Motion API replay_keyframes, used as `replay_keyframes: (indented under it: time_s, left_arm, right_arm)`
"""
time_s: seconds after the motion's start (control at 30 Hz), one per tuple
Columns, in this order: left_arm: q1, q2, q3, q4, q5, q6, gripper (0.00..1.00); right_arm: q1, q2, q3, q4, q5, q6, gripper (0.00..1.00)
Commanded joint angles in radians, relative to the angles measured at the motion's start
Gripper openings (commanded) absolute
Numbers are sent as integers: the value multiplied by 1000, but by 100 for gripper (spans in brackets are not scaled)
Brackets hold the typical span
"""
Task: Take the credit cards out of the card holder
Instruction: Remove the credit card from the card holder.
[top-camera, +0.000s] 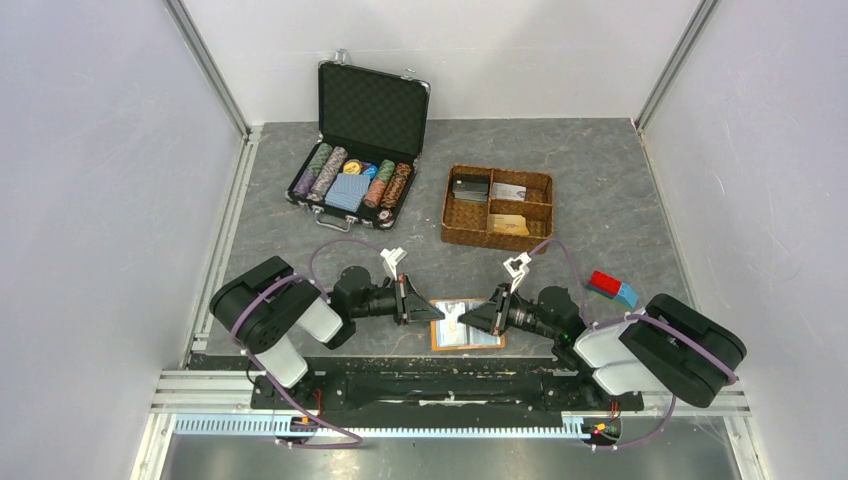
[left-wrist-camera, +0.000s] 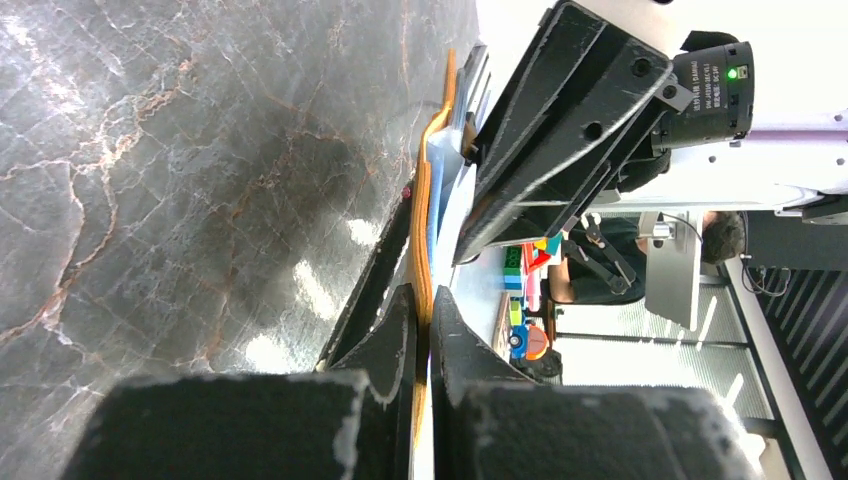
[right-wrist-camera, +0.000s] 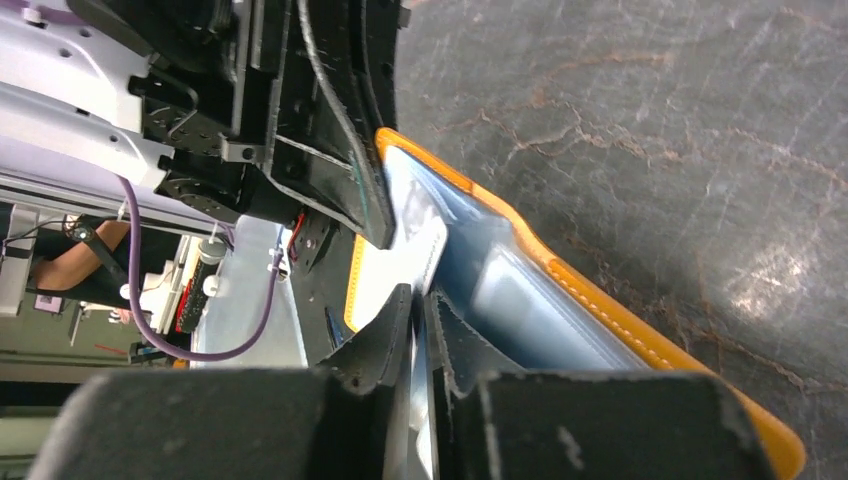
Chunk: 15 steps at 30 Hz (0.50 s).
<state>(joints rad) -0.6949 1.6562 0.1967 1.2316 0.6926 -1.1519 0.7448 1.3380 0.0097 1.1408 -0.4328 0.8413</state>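
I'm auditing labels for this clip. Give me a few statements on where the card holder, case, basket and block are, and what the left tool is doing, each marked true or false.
1. The left tool is clamped on the orange edge of the card holder. True.
2. The card holder lies in the woven basket. False: it is held up above the table between the left tool and the right tool; the basket stands farther back.
3. The black case is shut. False: the case has its lid standing open, with poker chips showing.
4. The red-and-blue block lies on the table, outside the basket. True.
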Motion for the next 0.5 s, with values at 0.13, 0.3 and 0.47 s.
replay_keyframes:
  time_s: [0.13, 0.3, 0.47]
  left_arm:
    - [17, 68, 9, 101, 61, -34, 14]
    - [17, 75, 18, 108, 73, -36, 3]
    - [18, 70, 21, 87, 81, -21, 2]
  right_arm:
    - [2, -3, -148, 293, -96, 44, 0]
    - [-4, 13, -148, 309, -104, 56, 14]
    - [-14, 35, -153, 357, -117, 81, 2]
